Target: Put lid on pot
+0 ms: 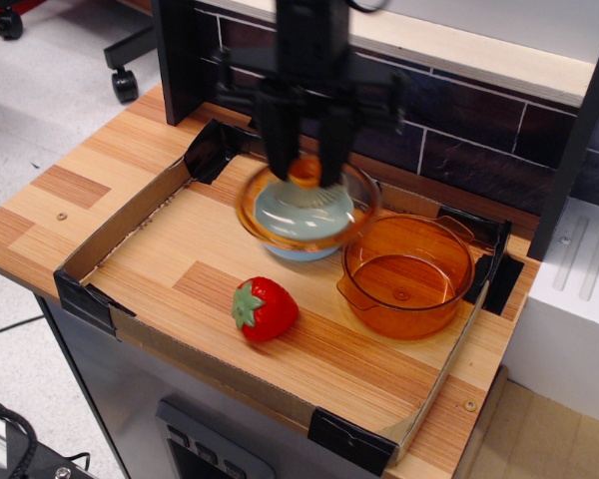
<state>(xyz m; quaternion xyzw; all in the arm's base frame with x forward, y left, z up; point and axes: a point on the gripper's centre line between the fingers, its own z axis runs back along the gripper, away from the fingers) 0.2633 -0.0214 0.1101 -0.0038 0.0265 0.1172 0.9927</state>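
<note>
The orange translucent lid [307, 215] hangs in the air, held by its centre knob in my black gripper [305, 168], which is shut on it. The lid is blurred and sits over the light blue bowl [292, 246], whose rim shows through and below it. The orange translucent pot [407, 276] stands open on the wooden tray to the right of the lid, its near rim just right of the lid's edge. The pot is empty.
A red strawberry toy [265, 308] lies at the front of the tray. Cardboard walls with black corner clips [88, 296] ring the wooden surface. A dark tiled wall [459, 130] runs behind and a white appliance [569, 289] stands at the right.
</note>
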